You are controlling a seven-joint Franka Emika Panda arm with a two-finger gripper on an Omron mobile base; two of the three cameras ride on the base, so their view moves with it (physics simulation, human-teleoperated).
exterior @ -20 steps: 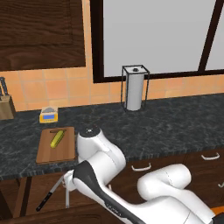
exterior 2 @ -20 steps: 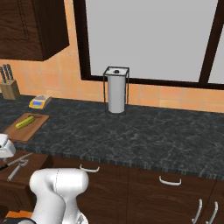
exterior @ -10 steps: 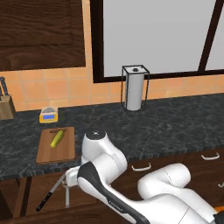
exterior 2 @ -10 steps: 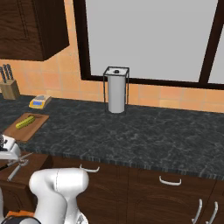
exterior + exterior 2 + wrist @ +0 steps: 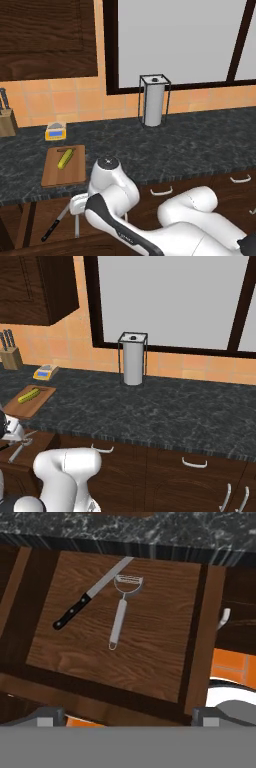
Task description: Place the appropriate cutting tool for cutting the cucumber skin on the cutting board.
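Two tools lie in an open drawer [image 5: 125,642] below the counter edge: a black-handled knife [image 5: 87,600] on the left and the all-metal peeler [image 5: 121,610] just to its right, the knife's blade tip almost meeting the peeler's forked head. From the left base view, a knife block [image 5: 7,120] stands at the far left of the dark stone counter [image 5: 200,135], cut off by the picture edge. Next comes a small yellow and grey box [image 5: 55,131] by the tiled wall; any lettering on it is too small to read. In front of it lies the cutting board [image 5: 62,170], with the cucumber [image 5: 65,158] resting on its far half. Further right, a paper towel roll in a wire holder [image 5: 154,101] stands under the window. The gripper [image 5: 80,204] hangs low in front of the board, over the drawer, partly hidden by the arm's own elbow; its fingers stand wide apart and hold nothing.
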